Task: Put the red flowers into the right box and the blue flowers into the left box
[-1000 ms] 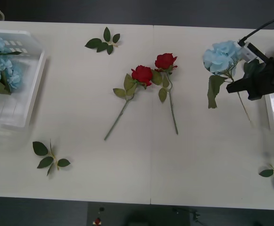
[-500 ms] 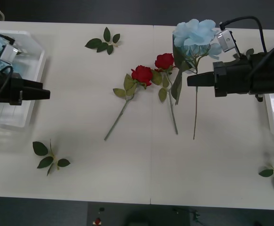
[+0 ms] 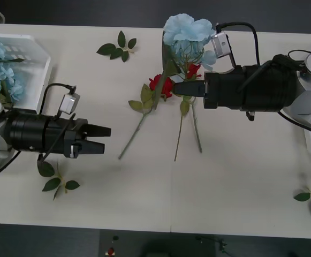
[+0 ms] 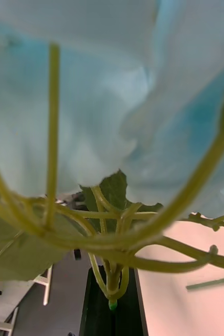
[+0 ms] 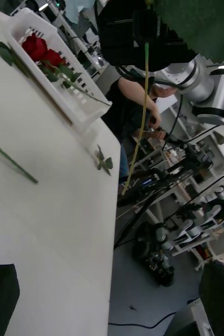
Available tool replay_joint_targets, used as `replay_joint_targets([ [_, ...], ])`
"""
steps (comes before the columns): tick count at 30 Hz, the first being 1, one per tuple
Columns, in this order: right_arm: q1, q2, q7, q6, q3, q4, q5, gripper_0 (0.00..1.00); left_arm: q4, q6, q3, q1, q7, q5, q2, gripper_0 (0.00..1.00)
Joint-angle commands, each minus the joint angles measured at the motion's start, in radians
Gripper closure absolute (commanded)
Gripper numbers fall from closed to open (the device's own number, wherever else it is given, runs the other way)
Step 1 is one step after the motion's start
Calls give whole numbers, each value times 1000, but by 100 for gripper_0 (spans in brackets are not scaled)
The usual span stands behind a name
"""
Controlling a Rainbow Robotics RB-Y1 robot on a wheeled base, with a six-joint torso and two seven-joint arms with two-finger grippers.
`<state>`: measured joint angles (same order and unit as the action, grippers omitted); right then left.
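Carrying a blue flower (image 3: 187, 33) leftward, the right gripper (image 3: 177, 88) stays clamped on its stem above the two roses (image 3: 161, 85), while the left gripper (image 3: 103, 138), fingers apart, has advanced to meet it; likely a handover toward the left box (image 3: 35, 72).

place: robotics lab; evidence: white worktable (image 3: 241, 182); spare robot arms (image 5: 195, 86); cables and equipment racks (image 5: 169, 173)

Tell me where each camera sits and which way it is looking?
Front view: above the arms, looking down at the table; both arms show, the right hand holding a blue flower, the left hand open.
Right wrist view: on the right arm, up against that flower's petals.
Left wrist view: on the left arm, facing the right box with red roses.
Shared: the blue flower's stem.
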<state>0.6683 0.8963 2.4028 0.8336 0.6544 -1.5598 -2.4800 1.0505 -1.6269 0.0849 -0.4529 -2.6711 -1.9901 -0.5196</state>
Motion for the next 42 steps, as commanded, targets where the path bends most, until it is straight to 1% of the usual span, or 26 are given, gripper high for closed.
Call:
replay_joint_targets([
  [1, 17, -13, -25, 2, -12, -34, 9, 100, 9, 12, 35, -29, -34, -50, 69, 0],
  [7, 17, -14, -27, 2, -12, -39, 9, 100, 9, 64, 88, -47, -34, -107, 158, 0],
  [9, 17, -16, -25, 2, -12, -39, 10, 100, 9, 113, 130, -63, -34, -142, 188, 0],
  [16, 17, -19, -25, -4, -12, -40, 38, 100, 11, 248, 228, -104, -34, -210, 231, 0],
  [17, 17, -20, -27, -7, -12, -40, 38, 100, 16, 271, 234, -107, -34, -210, 239, 33],
  [18, 17, -20, -27, -8, -12, -40, 38, 100, 19, 280, 239, -109, -34, -210, 240, 52],
  [20, 17, -22, -27, -13, -12, -43, 38, 100, 32, 314, 251, -109, -34, -210, 242, 99],
  [26, 17, -22, -27, -28, -12, -51, 38, 100, 48, 358, 259, -109, -34, -210, 242, 100],
  [39, 16, -22, -34, -44, -12, -63, 38, 100, 49, 392, 257, -107, -34, -242, 219, 100],
  [40, 16, -22, -36, -51, -12, -65, 38, 92, 48, 391, 257, -107, -34, -245, 219, 100],
  [42, 17, -22, -44, -67, -12, -69, 36, 43, 49, 392, 257, -107, -34, -254, 211, 100],
])
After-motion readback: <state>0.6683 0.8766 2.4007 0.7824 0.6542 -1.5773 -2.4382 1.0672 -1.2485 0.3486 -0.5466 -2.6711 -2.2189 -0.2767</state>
